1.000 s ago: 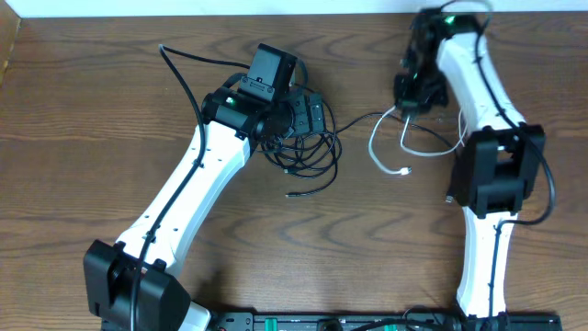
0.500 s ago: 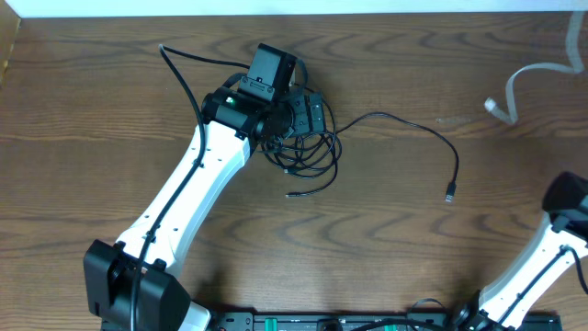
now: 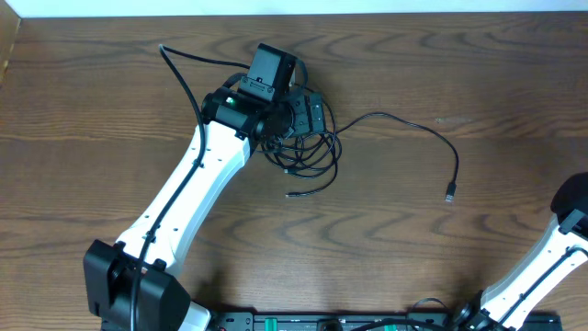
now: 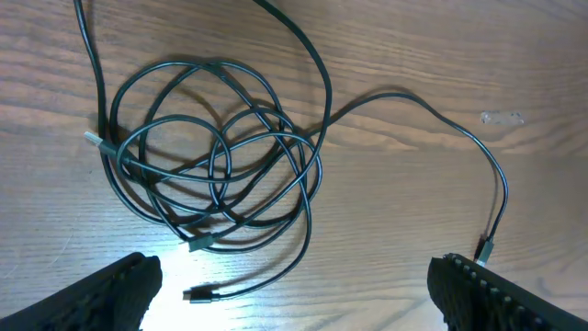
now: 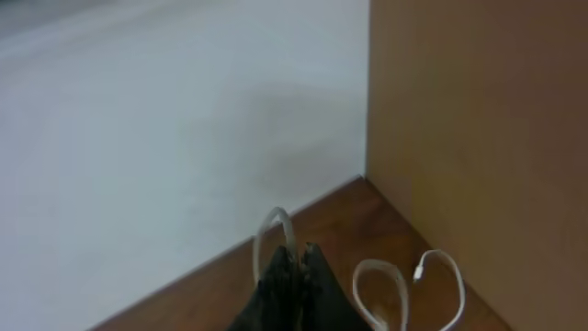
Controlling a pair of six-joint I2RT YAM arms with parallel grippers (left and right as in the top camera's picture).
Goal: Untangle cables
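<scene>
The black cable [image 3: 310, 158] lies in a loose tangled coil mid-table, and its long tail curves right to a plug [image 3: 449, 196]. My left gripper [image 3: 306, 116] hovers well above the coil. In the left wrist view the coil [image 4: 213, 158] lies ahead of the open left gripper [image 4: 294, 303], whose fingers [image 4: 103, 299] stand far apart with nothing between them. A loose plug end [image 4: 197, 295] rests near the left finger. My right gripper [image 5: 296, 262] is shut on the white cable [image 5: 274, 223], whose slack loops [image 5: 397, 287] hang beside it. The overhead view shows no white cable.
Only part of the right arm [image 3: 562, 241] shows at the overhead view's lower right edge. The right wrist view faces a pale surface and a tan upright panel [image 5: 478, 138] past the brown table edge.
The right arm swung from the upper middle of the table out to the far right, carrying the white cable out of the overhead view. The left arm and the black coil stayed put.
</scene>
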